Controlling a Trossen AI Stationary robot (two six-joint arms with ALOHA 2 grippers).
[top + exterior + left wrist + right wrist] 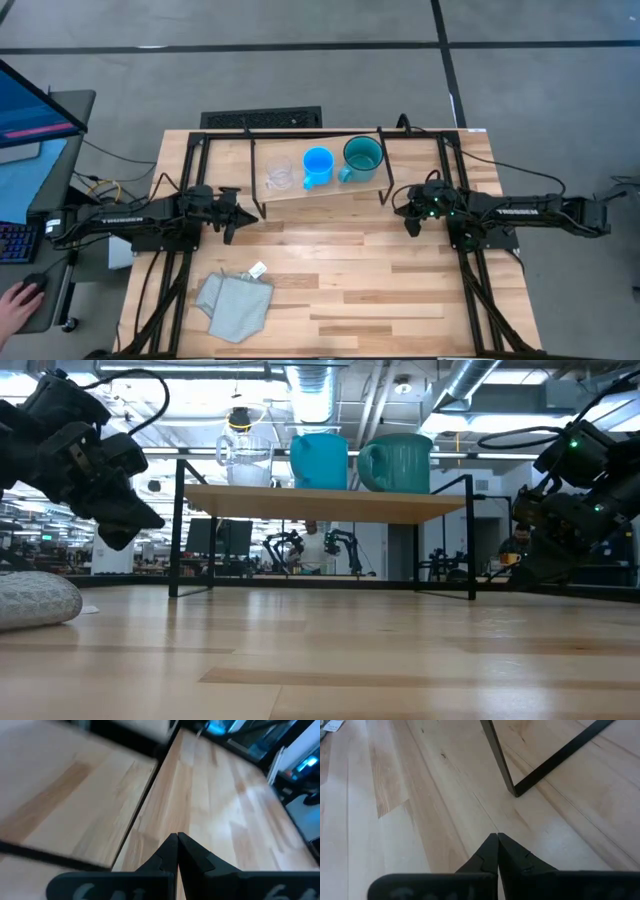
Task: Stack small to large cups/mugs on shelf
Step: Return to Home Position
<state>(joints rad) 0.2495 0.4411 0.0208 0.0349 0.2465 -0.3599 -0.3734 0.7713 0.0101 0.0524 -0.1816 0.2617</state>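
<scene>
Light-wood shelf [300,191]: carrying clear glass cup [279,174], bright blue mug [317,165], teal mug [361,157] side by side.
Left end effector [243,214], right end effector [406,211]: hovering over the tabletop [350,280], fingers pressed together.

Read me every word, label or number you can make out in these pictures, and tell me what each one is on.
"TROSSEN", small and faint, in white on the left arm.
"TROSSEN", the same white lettering, on the right arm.
Pale marks on the body of the left gripper: blurred and cut off, unreadable.
White tag beside the grey cloth: too small to read.
</scene>
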